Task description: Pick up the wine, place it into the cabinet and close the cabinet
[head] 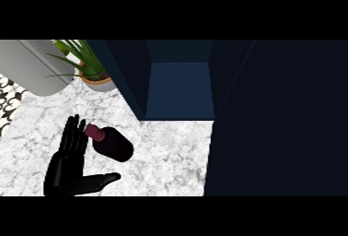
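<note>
- The black left hand (71, 159), fingers straight and thumb spread wide, is holding nothing; it is sitting just beside the dark maroon glass wine bottle (112, 144).
- The bottle is standing on the white marble counter (170, 152), near its left edge, before the open dark-blue cabinet (180, 87).
- Judging by this, grasping is the step in hand; next, fingers should curl round the bottle.
- The right hand is showing nowhere; the cabinet door is hard to make out.

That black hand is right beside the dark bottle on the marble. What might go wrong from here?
The left hand is open with straight fingers beside the wine bottle, not round it, so a sideways nudge might tip or push it away. The open cabinet looks narrow, so the bottle may catch its walls going in. The potted plant stands near the path.
</note>
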